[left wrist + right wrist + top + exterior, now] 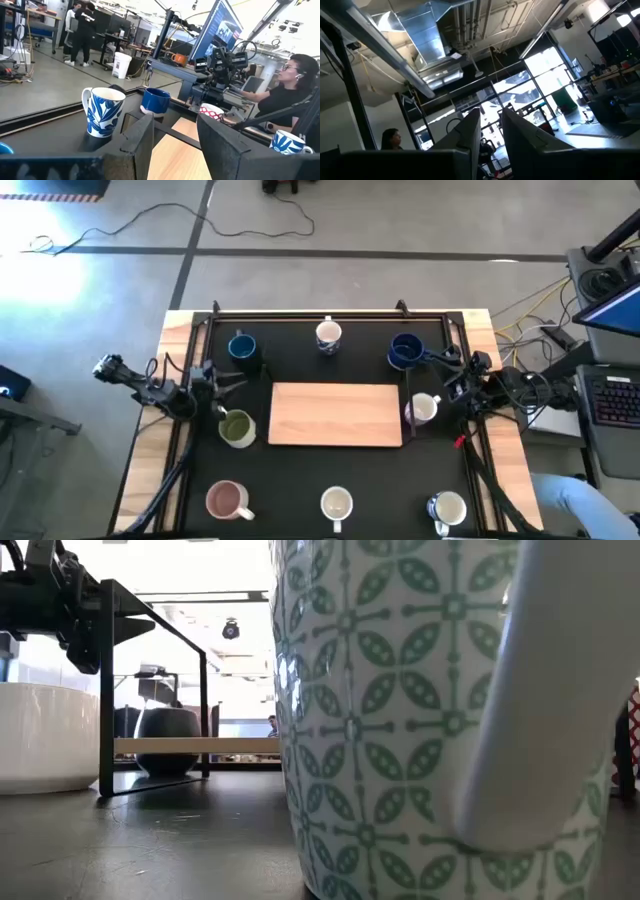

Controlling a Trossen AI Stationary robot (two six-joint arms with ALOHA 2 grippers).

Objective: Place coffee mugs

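Eight mugs stand around a wooden board (335, 415) in the high view. Along the far side are a blue mug (242, 348), a white one (328, 335) and a second blue one (405, 350). An olive mug (237, 427) sits left of the board and a white-and-pink mug (422, 410) right of it. Along the near edge are a pink mug (227, 500), a patterned white mug (336, 504) and a shiny mug (447, 508). My left gripper (230, 385) hovers open between the left blue mug and the olive mug, holding nothing (175, 135). My right gripper (450, 375) is open and tipped upward (491, 120).
A black frame rail (330, 314) runs round the mat. The patterned mug (400, 710) fills the low view close to the camera. A seated person (292, 87) is beyond the table's right side, near monitors and cables. More people stand in the room behind.
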